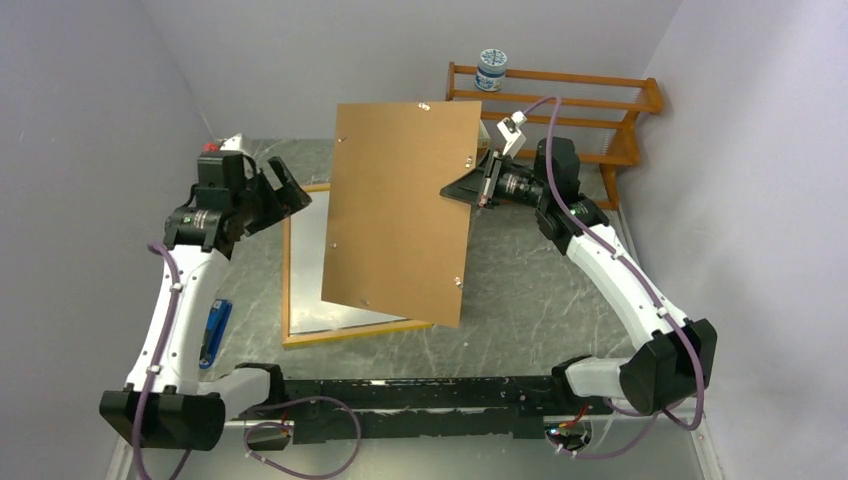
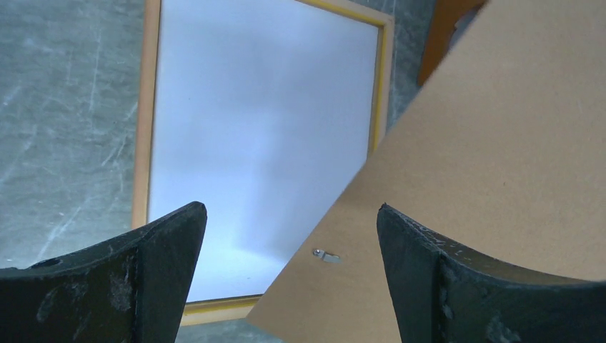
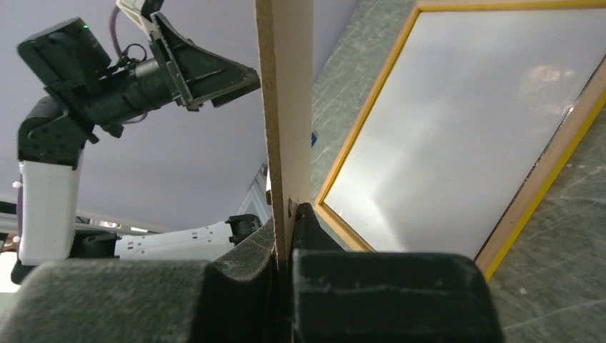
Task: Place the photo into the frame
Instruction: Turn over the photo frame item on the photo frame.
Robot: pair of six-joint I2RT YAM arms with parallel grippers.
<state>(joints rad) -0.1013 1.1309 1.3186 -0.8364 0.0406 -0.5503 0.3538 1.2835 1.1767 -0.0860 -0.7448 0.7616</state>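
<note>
Right claw (image 1: 474, 190) was pressed together on the right edge of the plain brown rectangular cardboard backing board (image 1: 400, 210). It held the board off the bench (image 1: 530, 290), tilted, in the centre of the top view. The right wrist view showed the board edge-on (image 3: 284, 107), pinched between both fingers (image 3: 314, 236).

Left claw (image 1: 290, 190) was spread wide and held nothing. It hovered at the left of the top view, aimed at the board's left side. In the left wrist view both fingers (image 2: 164, 243) were clear of everything.

The thin rectangular frame with light wood and yellow edging (image 1: 345, 332) lay flat on the bench at centre-left, its right part under the board. A plain white sheet (image 1: 305, 260) filled its opening. No print side was visible, so I couldn't tell if it was the photo's back.

A small metal clip (image 2: 327, 255) sat near the board's lower edge.

An orange-brown wooden shelf rack (image 1: 590, 100) stood at upper right with a white-and-blue jar (image 1: 491, 70) on top. A blue object (image 1: 213, 330) lay on the bench at lower left, beside the left arm.
</note>
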